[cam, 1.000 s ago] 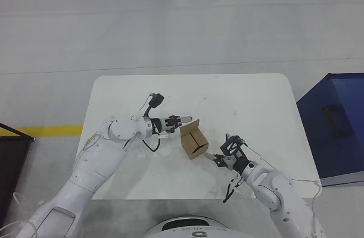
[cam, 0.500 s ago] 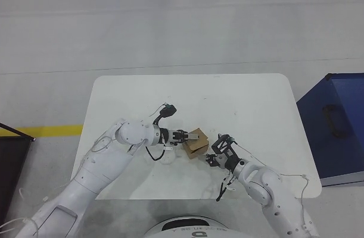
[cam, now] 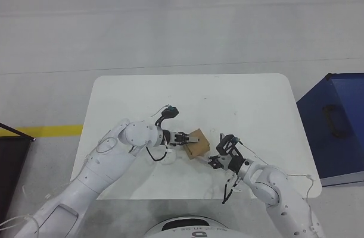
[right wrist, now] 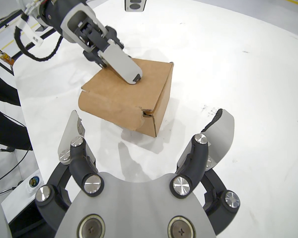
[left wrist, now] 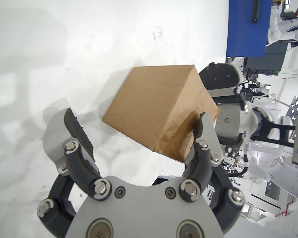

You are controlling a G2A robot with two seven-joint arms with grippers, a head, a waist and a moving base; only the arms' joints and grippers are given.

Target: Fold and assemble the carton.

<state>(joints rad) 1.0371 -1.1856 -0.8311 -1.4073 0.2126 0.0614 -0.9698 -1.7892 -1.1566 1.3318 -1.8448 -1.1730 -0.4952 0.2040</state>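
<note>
A small brown carton [cam: 197, 143] lies on the white table [cam: 247, 101] with its flaps folded down; one lower corner is crumpled [right wrist: 136, 115]. My left gripper [cam: 185, 138] is open at the carton's left side. One of its fingers [right wrist: 124, 66] presses on the carton's top face [right wrist: 129, 87], and the other finger [left wrist: 75, 130] hangs over bare table beside the carton [left wrist: 151, 107]. My right gripper [cam: 220, 159] stands open just short of the carton's right front corner, touching nothing. In its own wrist view the right gripper [right wrist: 147, 115] faces the crumpled corner.
A blue bin [cam: 342, 128] stands off the table's right edge. A black frame [cam: 6, 154] sits on the floor at the left. Bare tabletop lies behind and to the right of the carton. The table's front edge runs well below both grippers.
The carton's raised flap has been pushed down and the box now looks closed. My left gripper moved right onto the carton. My right gripper shifted slightly near the carton's corner.
</note>
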